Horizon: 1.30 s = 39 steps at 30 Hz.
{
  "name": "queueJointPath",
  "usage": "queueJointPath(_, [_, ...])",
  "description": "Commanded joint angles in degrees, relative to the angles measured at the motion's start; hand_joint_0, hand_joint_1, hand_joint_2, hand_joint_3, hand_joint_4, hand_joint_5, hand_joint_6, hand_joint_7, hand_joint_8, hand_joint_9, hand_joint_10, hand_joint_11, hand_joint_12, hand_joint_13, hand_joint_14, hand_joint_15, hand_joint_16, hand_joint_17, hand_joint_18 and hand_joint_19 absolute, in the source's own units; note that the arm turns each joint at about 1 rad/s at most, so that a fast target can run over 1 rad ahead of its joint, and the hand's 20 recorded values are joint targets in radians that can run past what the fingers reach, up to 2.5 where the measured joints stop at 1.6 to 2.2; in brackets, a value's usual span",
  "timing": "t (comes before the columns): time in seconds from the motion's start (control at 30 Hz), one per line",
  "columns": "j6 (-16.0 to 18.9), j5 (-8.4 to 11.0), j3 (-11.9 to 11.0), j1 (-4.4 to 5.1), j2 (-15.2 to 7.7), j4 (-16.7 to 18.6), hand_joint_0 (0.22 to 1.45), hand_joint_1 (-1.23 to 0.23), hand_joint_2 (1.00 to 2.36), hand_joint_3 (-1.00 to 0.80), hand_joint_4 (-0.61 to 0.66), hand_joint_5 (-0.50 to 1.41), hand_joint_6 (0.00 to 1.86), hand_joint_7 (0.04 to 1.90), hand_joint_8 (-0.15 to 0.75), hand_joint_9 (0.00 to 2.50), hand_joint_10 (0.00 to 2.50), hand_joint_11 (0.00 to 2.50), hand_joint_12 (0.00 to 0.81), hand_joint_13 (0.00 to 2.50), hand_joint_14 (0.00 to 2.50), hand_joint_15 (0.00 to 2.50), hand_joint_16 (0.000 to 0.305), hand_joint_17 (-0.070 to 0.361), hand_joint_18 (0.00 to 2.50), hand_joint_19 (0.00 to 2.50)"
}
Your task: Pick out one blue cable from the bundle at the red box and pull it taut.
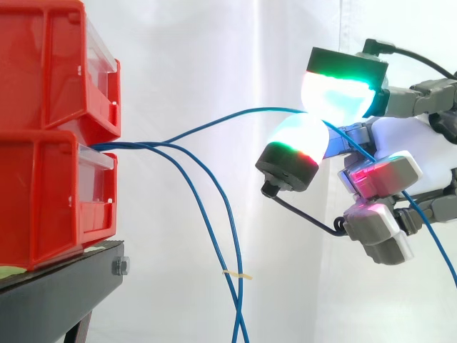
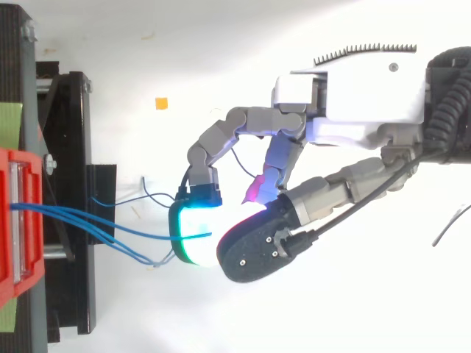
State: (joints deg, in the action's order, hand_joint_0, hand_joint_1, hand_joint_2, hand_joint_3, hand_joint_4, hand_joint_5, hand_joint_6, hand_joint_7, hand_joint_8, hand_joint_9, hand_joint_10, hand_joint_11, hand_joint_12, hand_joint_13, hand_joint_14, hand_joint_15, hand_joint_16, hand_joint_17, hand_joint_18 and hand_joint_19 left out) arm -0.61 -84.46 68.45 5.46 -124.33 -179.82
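Several blue cables leave the gap between the stacked red boxes at the left. One blue cable rises in a gentle arc to the right and runs between two glowing fingertips of my hand. These pads pinch it, one above and one below. Past the pinch the cable runs down and to the right behind another fingertip. The other blue cables droop downward to the bottom edge. From above, the hand reaches left and the held cable stretches from the red box to the pads.
The red boxes rest on a black stand with a bolt at its corner. A white curtain hangs behind. A small orange scrap lies on the white floor in the top view.
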Motion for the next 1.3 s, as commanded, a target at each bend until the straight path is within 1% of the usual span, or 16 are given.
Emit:
queueJointPath(0.0, [0.00, 0.00, 0.02, -0.02, 0.05, 0.00, 0.59, -0.68, 1.02, -0.23, -0.10, -0.03, 0.87, 0.89, 0.256, 1.31, 0.03, 0.72, 0.270, 1.10, 0.03, 0.72, 0.043, 0.097, 0.92, 0.73])
queueJointPath(0.07, [0.00, 0.00, 0.02, -0.02, 0.05, 0.00, 0.59, -0.68, 1.02, -0.22, -0.10, -0.03, 0.87, 0.90, 0.267, 1.34, 0.03, 0.72, 0.281, 1.14, 0.03, 0.74, 0.047, 0.105, 0.99, 0.74])
queueJointPath(0.17, [0.00, 0.00, -0.07, 0.07, -0.04, 0.00, 0.59, -0.69, 1.02, -0.22, -0.09, -0.02, 0.86, 0.92, 0.266, 1.38, 0.03, 0.73, 0.276, 1.17, 0.03, 0.75, 0.047, 0.105, 0.99, 0.75])
queueJointPath(0.23, [0.00, 0.00, -0.07, -0.02, 0.05, 0.00, 0.59, -0.68, 1.02, -0.22, -0.10, -0.03, 0.87, 0.92, 0.256, 1.34, 0.03, 0.72, 0.277, 1.15, 0.03, 0.74, 0.045, 0.102, 0.94, 0.74])
queueJointPath(0.3, [0.00, 0.00, 0.02, 0.07, 0.05, 0.00, 0.58, -0.70, 1.02, -0.20, -0.08, -0.01, 0.86, 0.94, 0.287, 1.43, 0.03, 0.70, 0.310, 1.19, 0.03, 0.70, 0.052, 0.117, 0.99, 0.68])
queueJointPath(0.33, [0.00, 0.00, 0.02, 0.07, 0.05, 0.00, 0.58, -0.72, 1.01, -0.18, -0.07, -0.01, 0.85, 0.97, 0.325, 1.43, 0.03, 0.67, 0.346, 1.17, 0.02, 0.65, 0.055, 0.123, 0.99, 0.62])
queueJointPath(0.37, [0.00, 0.00, -0.07, -0.02, -0.04, 0.00, 0.59, -0.73, 1.01, -0.18, -0.07, 0.00, 0.85, 0.98, 0.334, 1.41, 0.03, 0.64, 0.360, 1.10, 0.02, 0.60, 0.054, 0.121, 0.94, 0.62])
queueJointPath(0.43, [0.00, 0.00, 0.02, -0.02, 0.05, 0.00, 0.59, -0.74, 1.01, -0.18, -0.07, 0.00, 0.84, 0.99, 0.345, 1.43, 0.03, 0.64, 0.368, 1.16, 0.02, 0.59, 0.056, 0.125, 1.02, 0.62])
queueJointPath(0.67, [0.00, 0.00, 0.02, 0.07, 0.05, 0.00, 0.60, -0.73, 1.01, -0.22, -0.08, -0.01, 0.84, 0.98, 0.302, 1.38, 0.02, 0.63, 0.336, 1.13, 0.02, 0.60, 0.050, 0.112, 1.00, 0.62])
queueJointPath(1.27, [0.00, 0.00, 0.02, -0.02, -0.04, 0.00, 0.60, -0.72, 1.02, -0.23, -0.09, -0.02, 0.83, 0.98, 0.297, 1.35, 0.03, 0.62, 0.335, 1.10, 0.02, 0.59, 0.048, 0.109, 0.97, 0.64])
